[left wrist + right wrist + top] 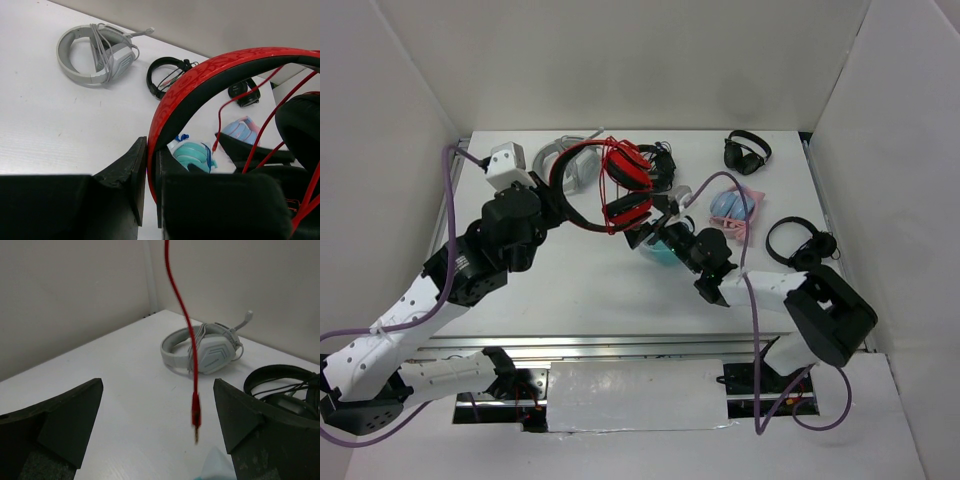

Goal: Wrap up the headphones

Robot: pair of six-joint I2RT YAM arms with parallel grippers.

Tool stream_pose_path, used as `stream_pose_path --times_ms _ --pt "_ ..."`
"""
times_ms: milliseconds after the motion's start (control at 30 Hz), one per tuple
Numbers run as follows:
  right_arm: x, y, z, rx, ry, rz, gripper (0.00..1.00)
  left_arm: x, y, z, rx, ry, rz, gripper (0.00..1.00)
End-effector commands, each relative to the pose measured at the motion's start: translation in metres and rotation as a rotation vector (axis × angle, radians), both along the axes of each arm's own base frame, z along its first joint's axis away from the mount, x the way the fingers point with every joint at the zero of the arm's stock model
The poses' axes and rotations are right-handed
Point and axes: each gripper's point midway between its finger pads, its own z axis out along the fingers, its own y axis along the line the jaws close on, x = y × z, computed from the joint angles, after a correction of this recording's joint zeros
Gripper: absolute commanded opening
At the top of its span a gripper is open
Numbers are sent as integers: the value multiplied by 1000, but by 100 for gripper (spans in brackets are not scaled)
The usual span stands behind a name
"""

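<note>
The red headphones [623, 185] hang above the table, their cable wound in loops over the earcups. My left gripper [151, 165] is shut on the red-and-black headband [200, 75], which is pinched between its two black fingers. In the top view this gripper [556, 197] is at the band's left side. My right gripper [655, 228] sits just below the earcups, open. In the right wrist view the thin red cable [187, 325] dangles freely between the wide-apart fingers [75, 415], its plug [196, 415] touching neither. The earcup pads are partly hidden by cable loops.
Light grey headphones [565, 160] lie at the back left, small black ones [665, 160] behind the red pair. Black headphones [747, 152] lie back right, another black pair [800, 243] at the right. A pink-blue pair [732, 208] and a teal pair [660, 252] lie near my right gripper.
</note>
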Motion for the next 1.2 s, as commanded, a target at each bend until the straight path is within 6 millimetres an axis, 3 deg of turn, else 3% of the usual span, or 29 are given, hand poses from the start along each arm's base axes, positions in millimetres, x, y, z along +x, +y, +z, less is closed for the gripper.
stream_pose_path --times_ms 0,67,200,367,633,767,833,967,1000,1067,1133,1167 --pt "17 2 46 98 -126 -24 99 -3 -2 61 -154 -139 -25 0" --pt "32 7 40 93 -108 -26 94 -3 -3 62 -153 -143 -30 0" --pt "25 23 32 77 -54 81 32 -3 3 62 -151 -146 -3 0" --pt "-13 33 19 62 -24 199 0 -2 16 58 -178 -124 84 0" --pt "-85 48 -4 80 40 301 0 1 38 46 -207 -102 251 0" --pt "-107 59 -14 26 85 330 0 8 40 36 -202 -79 309 0" --pt "-114 67 -9 21 88 341 0 11 36 33 -204 -70 303 0" --pt "-98 75 -14 -4 112 276 0 15 24 25 -202 -41 259 0" --pt "-83 73 -7 19 111 207 0 15 23 24 -204 -37 249 0" --pt "-63 76 -16 18 130 167 0 12 21 26 -233 -46 224 0" --pt "-53 85 -20 26 128 185 0 11 19 26 -244 -51 206 0" --pt "-48 87 -13 50 83 197 0 8 16 29 -258 -53 178 0"
